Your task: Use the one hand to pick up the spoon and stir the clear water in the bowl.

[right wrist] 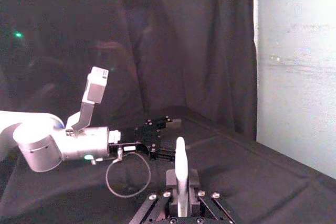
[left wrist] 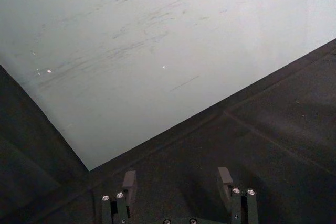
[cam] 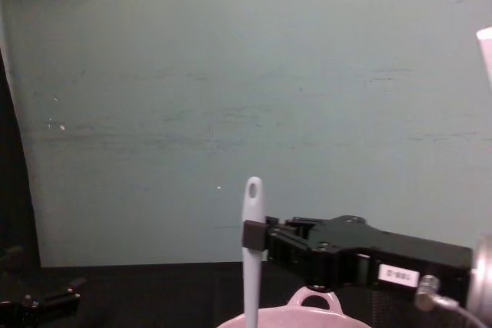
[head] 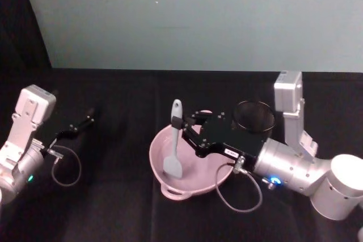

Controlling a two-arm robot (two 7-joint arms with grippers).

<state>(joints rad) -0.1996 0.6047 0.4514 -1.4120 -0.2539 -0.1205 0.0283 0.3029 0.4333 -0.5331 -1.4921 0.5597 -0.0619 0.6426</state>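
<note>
The right fingers [head: 177, 122] were closed on the spoon [head: 174, 148], clamping its handle a short way below the oval hole at the upper end. The spoon stood nearly upright (slightly tilted in the head view), with its flat paddle blade down inside the bowl [head: 156, 154]. Whether the blade touched the bowl's floor could not be determined.

In the chest view the right fingers [cam: 254, 234] reached in from the right at the level of the upper handle. The spoon [cam: 250, 282] passed down in front of the far rim of the bowl [cam: 292, 316]. In the right wrist view the spoon [right wrist: 180, 156] rose straight up out of the closed grasp.

The bowl rested on the black desk [head: 113, 196] near its centre, with a small loop handle on the rim nearest the robot. A black wire-mesh cup [head: 254, 116] stood just beyond the bowl, to its right.

The left fingers [head: 88, 120] were well apart from the bowl, at the left side of the desk. In the left wrist view the left fingers [left wrist: 128, 179] were spread wide and held nothing.
</note>
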